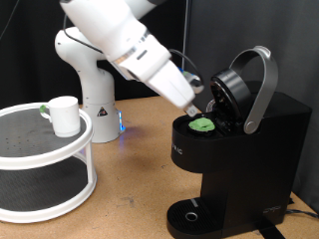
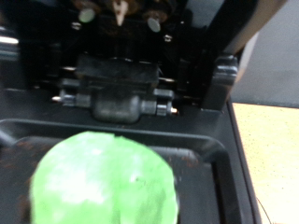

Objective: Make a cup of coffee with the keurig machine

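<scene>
While the pod (image 1: pixel 202 124) sits in the keurig machine (image 1: pixel 234 149), fingers' (image 1: pixel 192 103) opening cannot be told.

The white arm slants steeply down toward the exterior view's right, its claw (image 1: pixel 198 108) lowest.

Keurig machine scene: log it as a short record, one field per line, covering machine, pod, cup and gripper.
machine: keurig machine at the exterior view's right, lid raised, silver-grey handle tilted up and back
pod: green-topped pod sitting in the open brew chamber; fills the foreground of the wrist view
cup: white cup on the top tier of the round white rack, the exterior view's left
drip tray: round drip tray with no cup on it
gripper: gripper just above the pod; finger state not visible
</scene>
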